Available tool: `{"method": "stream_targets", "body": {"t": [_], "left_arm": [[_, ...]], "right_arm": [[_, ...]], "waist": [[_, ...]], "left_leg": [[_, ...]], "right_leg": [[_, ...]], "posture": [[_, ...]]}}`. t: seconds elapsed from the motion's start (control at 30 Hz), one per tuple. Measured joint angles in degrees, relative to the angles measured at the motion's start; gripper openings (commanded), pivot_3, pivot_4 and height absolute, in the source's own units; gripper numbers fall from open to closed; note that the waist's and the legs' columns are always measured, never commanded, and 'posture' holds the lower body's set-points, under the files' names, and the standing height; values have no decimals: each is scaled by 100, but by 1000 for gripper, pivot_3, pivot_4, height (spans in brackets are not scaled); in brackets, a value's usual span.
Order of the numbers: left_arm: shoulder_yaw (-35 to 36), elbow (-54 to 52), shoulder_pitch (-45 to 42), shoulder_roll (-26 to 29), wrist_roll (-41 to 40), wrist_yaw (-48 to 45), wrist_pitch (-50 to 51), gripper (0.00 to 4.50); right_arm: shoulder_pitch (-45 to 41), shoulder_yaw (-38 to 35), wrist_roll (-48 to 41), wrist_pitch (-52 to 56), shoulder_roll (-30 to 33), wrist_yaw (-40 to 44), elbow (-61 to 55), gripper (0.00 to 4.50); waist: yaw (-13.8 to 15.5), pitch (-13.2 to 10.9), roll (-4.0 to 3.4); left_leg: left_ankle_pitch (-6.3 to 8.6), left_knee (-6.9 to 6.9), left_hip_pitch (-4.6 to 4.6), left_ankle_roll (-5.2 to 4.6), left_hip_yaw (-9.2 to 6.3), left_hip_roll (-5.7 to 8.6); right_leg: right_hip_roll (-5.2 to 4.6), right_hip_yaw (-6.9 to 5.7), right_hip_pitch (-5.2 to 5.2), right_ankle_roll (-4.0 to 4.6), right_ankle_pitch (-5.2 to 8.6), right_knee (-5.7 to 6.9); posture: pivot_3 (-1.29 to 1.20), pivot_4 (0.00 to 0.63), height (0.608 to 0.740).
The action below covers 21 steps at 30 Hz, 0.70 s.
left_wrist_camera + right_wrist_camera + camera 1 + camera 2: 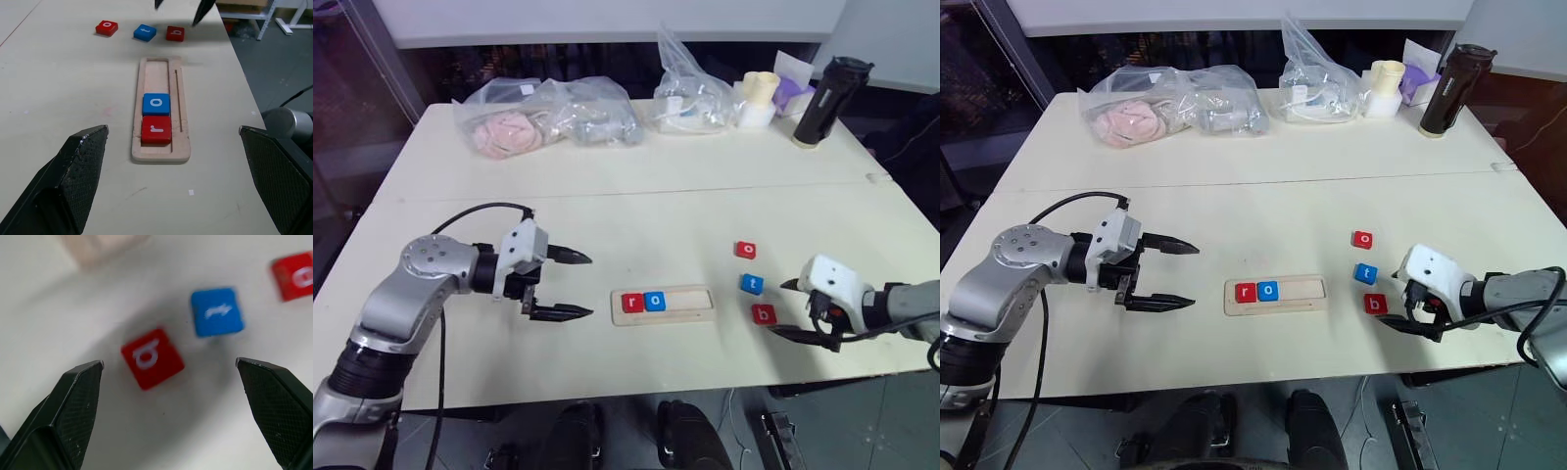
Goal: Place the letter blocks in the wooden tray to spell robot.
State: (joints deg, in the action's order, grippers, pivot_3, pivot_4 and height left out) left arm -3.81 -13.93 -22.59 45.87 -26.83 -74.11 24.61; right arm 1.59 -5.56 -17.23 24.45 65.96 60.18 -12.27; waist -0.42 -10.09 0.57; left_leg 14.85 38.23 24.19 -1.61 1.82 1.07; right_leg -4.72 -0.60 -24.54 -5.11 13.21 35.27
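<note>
Two letter blocks already sit in the wooden tray [664, 304], which lies on the pale desk [636, 211] and serves as landmark. Left of the tray hangs the left end effector [574, 285], fingers spread wide, empty, tips aimed toward the tray's near end. Right of the tray, beyond the loose blocks, the right end effector [783, 308] is also wide open and holds nothing. Inside the tray, at its left end, the red r block [631, 303] touches the blue o block [654, 302]. Right of the tray lie the red o block [746, 251], blue t block [752, 284] and red b block [764, 314], the b nearest the right fingertips.
</note>
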Motion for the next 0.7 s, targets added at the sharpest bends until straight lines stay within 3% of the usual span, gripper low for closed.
{"method": "stream_targets", "body": {"t": [0.3, 0.7], "left_arm": [[13, -84, 130, 27, 0, 112, -1, 4500], [50, -209, 257, 108, -5, 302, 4, 4500]], "right_arm": [[-63, 71, 33, -834, -126, 734, 633, 4472], [-635, 576, 391, -1118, -521, 879, 1142, 4472]], "waist": [[-2, 0, 0], [0, 1, -2]], "left_leg": [[0, 2, -23, 0, 0, 0], [0, 1, -28, 1, 2, 3]], "right_leg": [[-15, 10, 15, 3, -2, 7], [-28, 11, 16, 3, -3, 16]], "posture": [[0, 150, 740], [0, 150, 740]]}}
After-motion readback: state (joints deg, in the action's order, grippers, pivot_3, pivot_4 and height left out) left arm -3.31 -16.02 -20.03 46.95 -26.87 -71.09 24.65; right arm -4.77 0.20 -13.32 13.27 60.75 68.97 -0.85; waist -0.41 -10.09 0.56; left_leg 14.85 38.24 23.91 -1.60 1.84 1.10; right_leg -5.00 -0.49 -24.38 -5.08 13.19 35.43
